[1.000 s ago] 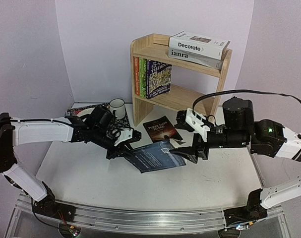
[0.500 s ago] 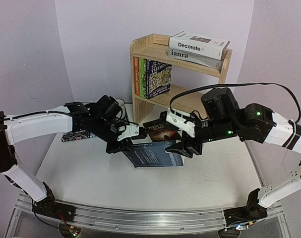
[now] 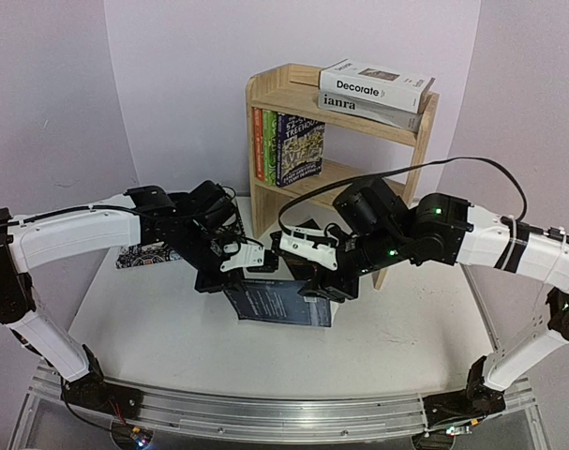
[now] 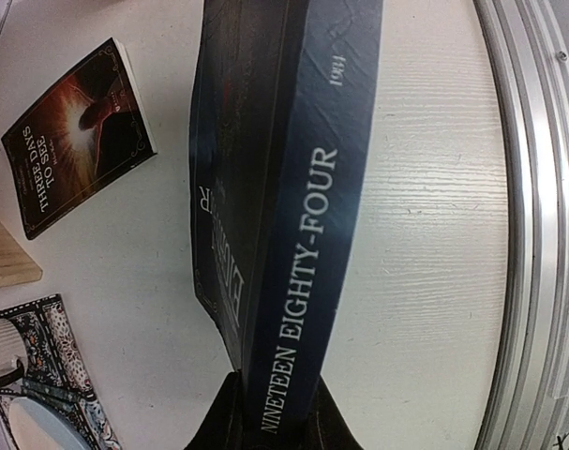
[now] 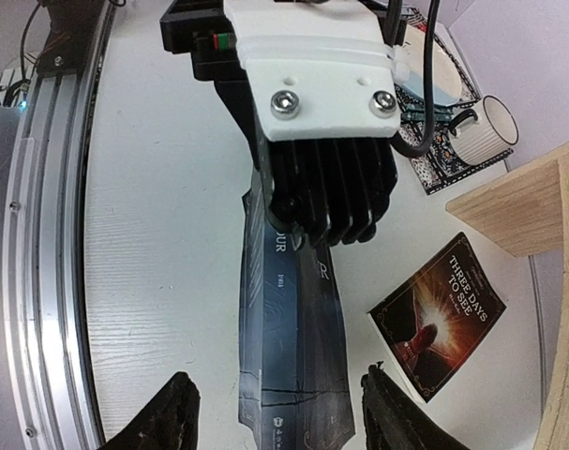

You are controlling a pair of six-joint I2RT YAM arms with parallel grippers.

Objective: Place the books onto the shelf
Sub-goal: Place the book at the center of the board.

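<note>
Left wrist view: we see the left gripper (image 4: 277,427) clamped tight on one end of the dark blue book Nineteen Eighty-Four (image 4: 303,234), whose spine faces the lens.
Spine lettering: we read "NINETEEN EIGHTY-FOUR" in pale capitals, with a small "1984" further along.
Right gripper (image 5: 279,412): its jaws stand apart, one finger on each side of the blue book's free end. We see a clear gap on one side, and it grips nothing.
Blue book's place: it hangs on edge over the table (image 3: 153,347), between the two arms. We cannot tell whether it touches the tabletop.
Three Days to See (image 5: 439,314): it lies flat, cover up, on the table just beyond the blue book, and we can read its title in pale capitals.
Placemat (image 5: 443,150): patterned, with a white mug (image 5: 495,122) on it, beside the shelf's foot.
Shelf (image 3: 284,98): light pine, at the far side of the table.
Lower tier: three Treehouse paperbacks (image 3: 289,145) stand upright at the left end, and we make out only part of one title.
Upper tier: ianra (image 3: 368,108) lies flat with Decorate (image 3: 373,82) stacked on it, and both names are legible.
</note>
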